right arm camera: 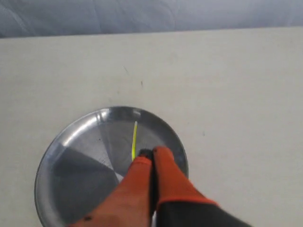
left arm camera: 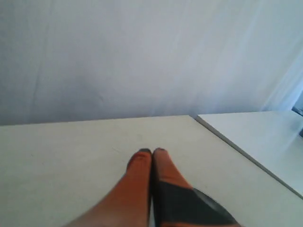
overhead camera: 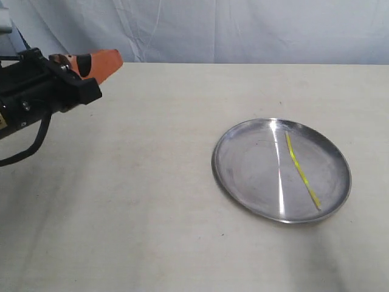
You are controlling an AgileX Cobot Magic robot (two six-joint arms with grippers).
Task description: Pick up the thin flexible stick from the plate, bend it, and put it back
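Stick (overhead camera: pixel 302 173) lies in plate (overhead camera: pixel 243 173), right of frame, long axis running top to lower right. Right fingers (right arm camera: pixel 165 165) pressed together, high and short of plate, stick well beyond tips: nearer arm. Left fingers (overhead camera: pixel 100 62) also closed, upper left, well apart.

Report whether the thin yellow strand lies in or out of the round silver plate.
In: the thin yellow strand lies flat on the round silver plate, both ends inside its rim.
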